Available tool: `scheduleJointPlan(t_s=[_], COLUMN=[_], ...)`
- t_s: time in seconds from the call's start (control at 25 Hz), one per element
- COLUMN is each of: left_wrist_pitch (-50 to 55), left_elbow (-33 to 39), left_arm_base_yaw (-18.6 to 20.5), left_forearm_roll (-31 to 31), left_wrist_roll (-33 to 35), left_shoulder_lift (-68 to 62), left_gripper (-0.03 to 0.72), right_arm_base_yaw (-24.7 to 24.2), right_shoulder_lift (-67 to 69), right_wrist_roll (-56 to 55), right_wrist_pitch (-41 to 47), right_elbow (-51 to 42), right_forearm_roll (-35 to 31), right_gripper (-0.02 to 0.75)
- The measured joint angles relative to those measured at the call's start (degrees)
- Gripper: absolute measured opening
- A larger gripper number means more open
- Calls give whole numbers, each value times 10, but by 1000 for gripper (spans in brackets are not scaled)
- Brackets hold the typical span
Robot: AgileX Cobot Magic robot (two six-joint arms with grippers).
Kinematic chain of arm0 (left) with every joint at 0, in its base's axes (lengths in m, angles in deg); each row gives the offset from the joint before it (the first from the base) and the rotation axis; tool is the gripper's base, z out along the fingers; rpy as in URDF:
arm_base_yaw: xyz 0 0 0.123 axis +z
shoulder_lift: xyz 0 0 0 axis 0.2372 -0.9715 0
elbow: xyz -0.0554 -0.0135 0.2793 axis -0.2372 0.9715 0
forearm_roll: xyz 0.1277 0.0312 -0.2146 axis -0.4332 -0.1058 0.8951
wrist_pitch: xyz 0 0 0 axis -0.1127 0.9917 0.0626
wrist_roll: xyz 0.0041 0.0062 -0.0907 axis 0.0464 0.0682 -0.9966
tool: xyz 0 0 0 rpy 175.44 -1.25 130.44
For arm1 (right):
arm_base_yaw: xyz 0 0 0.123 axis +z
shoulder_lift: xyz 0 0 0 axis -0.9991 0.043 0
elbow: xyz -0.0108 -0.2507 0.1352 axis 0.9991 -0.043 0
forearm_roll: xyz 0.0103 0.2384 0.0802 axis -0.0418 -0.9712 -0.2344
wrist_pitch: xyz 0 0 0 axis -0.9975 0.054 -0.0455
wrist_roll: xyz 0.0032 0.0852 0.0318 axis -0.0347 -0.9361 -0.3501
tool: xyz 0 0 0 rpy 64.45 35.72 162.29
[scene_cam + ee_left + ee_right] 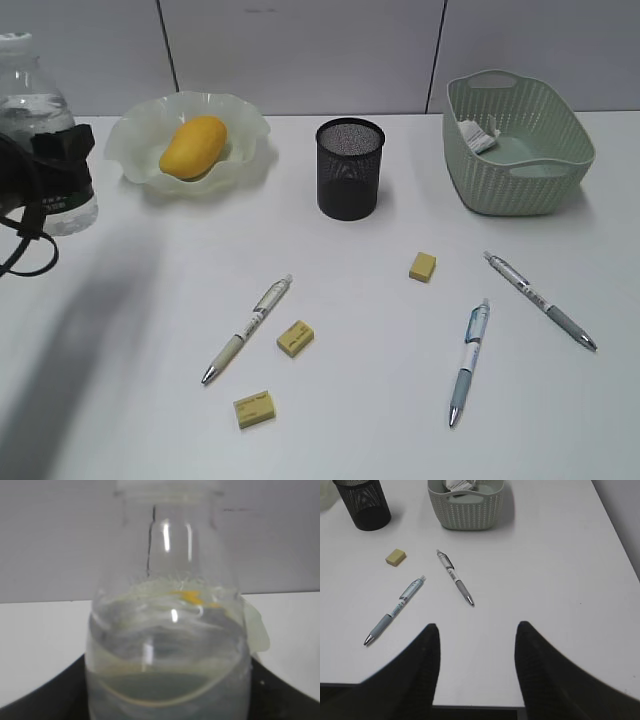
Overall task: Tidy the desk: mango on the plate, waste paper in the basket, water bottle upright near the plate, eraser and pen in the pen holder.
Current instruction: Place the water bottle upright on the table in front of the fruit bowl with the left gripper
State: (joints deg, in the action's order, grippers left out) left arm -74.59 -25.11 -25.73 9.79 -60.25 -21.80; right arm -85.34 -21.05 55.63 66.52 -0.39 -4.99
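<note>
The water bottle (35,100) is held upright above the desk at the far left, left of the plate (140,130), and my left gripper (45,170) is shut on its labelled middle. The bottle (167,630) fills the left wrist view. The mango (193,146) lies on the plate. The waste paper (478,134) sits in the basket (520,185). The pen holder (350,170) stands between plate and basket. Three pens (247,328) (468,362) (540,300) and three erasers (422,266) (295,338) (254,409) lie on the desk. My right gripper (477,630) hangs open over the near right edge, holding nothing.
The right wrist view shows the pen holder (362,505), the basket (470,515), one eraser (395,557) and two pens (395,611) (455,577) ahead of the fingers. A grey panelled wall closes the back of the desk.
</note>
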Motion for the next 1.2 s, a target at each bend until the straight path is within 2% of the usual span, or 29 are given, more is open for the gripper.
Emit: scheduleJointPlan(t_s=[0.2,0.68,1.2], left_wrist_pitch=[-137,-156,-177], left_elbow=[-3,-123,-142], left_arm_base_yaw=[2,3,3], left_forearm_roll=[-25,-71,-83], left_wrist_roll=[0,0,0], left_shoulder_lift=[-115,-253,-305], left_gripper=[491,491,494], right_arm_base_yaw=[0,0,0], right_shoulder_lift=[0,0,0], right_wrist_roll=[0,0,0], right_wrist_pitch=[0,0,0], right_elbow=[0,0,0], right_forearm_roll=[0,0,0], right_gripper=[393,393,393])
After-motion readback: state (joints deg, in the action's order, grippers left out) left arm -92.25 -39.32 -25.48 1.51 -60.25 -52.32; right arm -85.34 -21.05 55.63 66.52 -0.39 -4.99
